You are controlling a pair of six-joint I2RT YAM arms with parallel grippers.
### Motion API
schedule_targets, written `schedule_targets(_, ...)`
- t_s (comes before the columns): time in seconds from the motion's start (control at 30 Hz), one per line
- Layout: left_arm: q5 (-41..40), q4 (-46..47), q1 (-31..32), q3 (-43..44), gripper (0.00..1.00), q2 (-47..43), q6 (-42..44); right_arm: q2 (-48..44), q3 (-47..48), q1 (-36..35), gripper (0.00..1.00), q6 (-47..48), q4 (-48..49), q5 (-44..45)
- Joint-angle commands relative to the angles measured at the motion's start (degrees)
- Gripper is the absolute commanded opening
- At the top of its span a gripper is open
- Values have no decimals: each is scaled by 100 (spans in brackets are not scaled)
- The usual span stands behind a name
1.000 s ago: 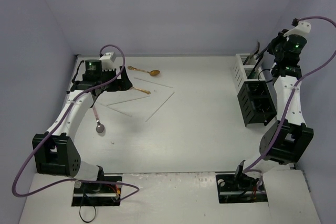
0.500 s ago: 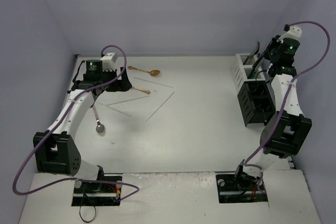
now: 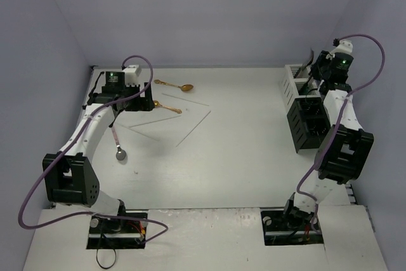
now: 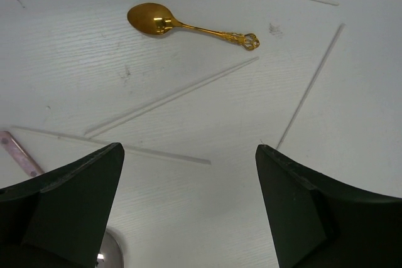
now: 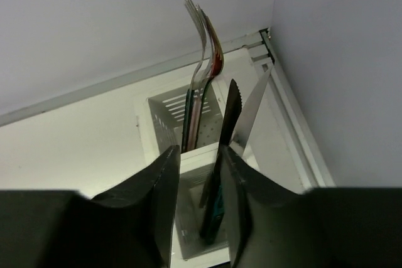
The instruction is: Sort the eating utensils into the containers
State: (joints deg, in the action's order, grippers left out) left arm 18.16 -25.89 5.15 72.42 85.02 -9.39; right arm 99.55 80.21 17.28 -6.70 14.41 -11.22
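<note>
The left gripper (image 4: 188, 155), jaws wide apart and empty, hovers near the gold spoon (image 4: 169, 23) lying flat on the counter (image 4: 352, 123); light, stiff and likely slippery, it looks best pinched across its thin handle.

A flat white counter (image 3: 247, 157) fills the floor of a booth closed by plain pale lavender walls (image 3: 203, 11) at the back and both sides. Soft, even light casts faint shadows.
</note>
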Motion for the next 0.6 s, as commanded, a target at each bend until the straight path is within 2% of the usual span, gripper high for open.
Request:
schedule_targets(0.0, -672, 41, -169, -52, 83, -536, -115, -190, 36, 21, 49, -25, 543, -179)
schedule_targets(0.07, -1027, -187, -362, -127, 76, -611, -486, -246, 103, 1, 56, -52, 515, -215)
schedule_targets(0.2, -1463, -648, -704, -271, 67, -594, -930, -430, 233, -155, 58, 26, 407, -142)
schedule_targets(0.33, -1754, -1017, -1032, -430, 62, -317, -968, -764, 224, -417, 58, 374, 348, -131)
schedule_targets(0.4, -1832, -1182, -1161, -432, 60, -65, -1012, -962, 165, -556, 58, 564, 341, -161)
schedule_targets(0.53, -1911, -1618, -1492, -333, 46, 852, -1109, -1504, -32, -957, 58, 1170, 335, -285)
schedule_targets(0.57, -1894, -1607, -1510, -327, 46, 1026, -1109, -1557, -101, -1049, 58, 1302, 335, -291)
